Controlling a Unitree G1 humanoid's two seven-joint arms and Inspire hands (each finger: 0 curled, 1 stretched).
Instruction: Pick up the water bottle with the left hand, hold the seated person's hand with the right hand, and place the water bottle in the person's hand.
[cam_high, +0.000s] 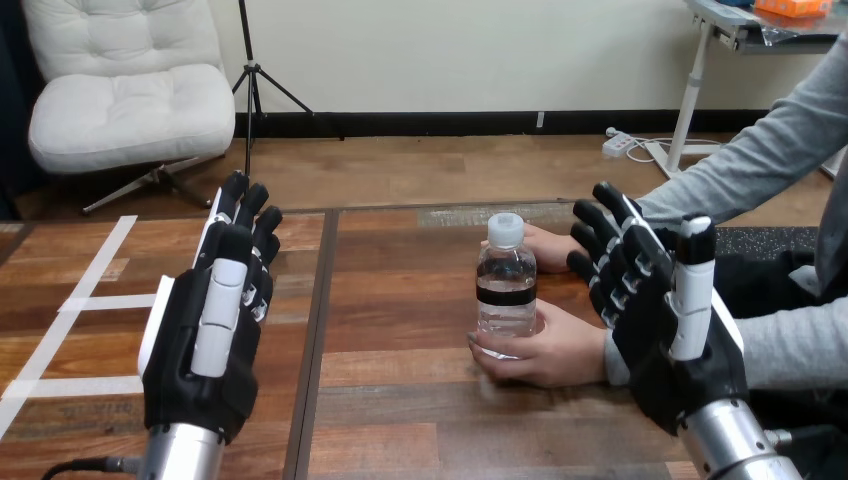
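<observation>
Bottle (506, 285): upright on the table (400, 400), white cap (505, 229) on, clear with a dark band round its middle; taken as my reference point
Person's near hand (555, 352): at the foot of the bottle, on its front and right side, resting on the table with fingers curled round the base
Person's far hand (553, 250): behind the bottle and just right of it; I cannot tell whether it touches the bottle
My left hand (210, 330): well left of the bottle and apart from it, raised over the table, back facing left, fingers straight and pointing away, nothing held
My right hand (660, 320): right of the bottle, just beside the person's near hand, fingers straight and spread, thumb upright, nothing gripped; it overlaps the person's wrist in the head view, and I cannot tell whether it touches
Tape (90, 300): white strips on the table, far left of the bottle, beyond my left hand
</observation>
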